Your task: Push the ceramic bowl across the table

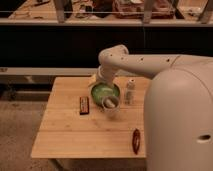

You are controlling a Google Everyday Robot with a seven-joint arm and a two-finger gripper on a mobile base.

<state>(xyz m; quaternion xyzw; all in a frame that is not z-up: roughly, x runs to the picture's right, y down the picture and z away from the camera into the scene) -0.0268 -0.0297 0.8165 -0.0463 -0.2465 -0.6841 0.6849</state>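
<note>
The ceramic bowl [103, 91] sat toward the far middle of the table [60, 135]. The gripper [98, 80] was at the bowl's far left rim, and I could not tell how it was set. A white cup [111, 103] stood just at the bowl's near side and a small bottle [130, 91] just to its right. A dark bar [84, 105] lay to the left, and a red object [135, 140] lay near the front edge.

My end effector [99, 78], cream like my white arm [145, 64], sits at the far-left edge of the green ceramic bowl [102, 91] with its darker rim. The counter [65, 132] is light bamboo-coloured planks. The cup [111, 103] and bottle [130, 91] are white, the bar [84, 105] dark brown, and the near-edge piece [135, 141] dark red.
</note>
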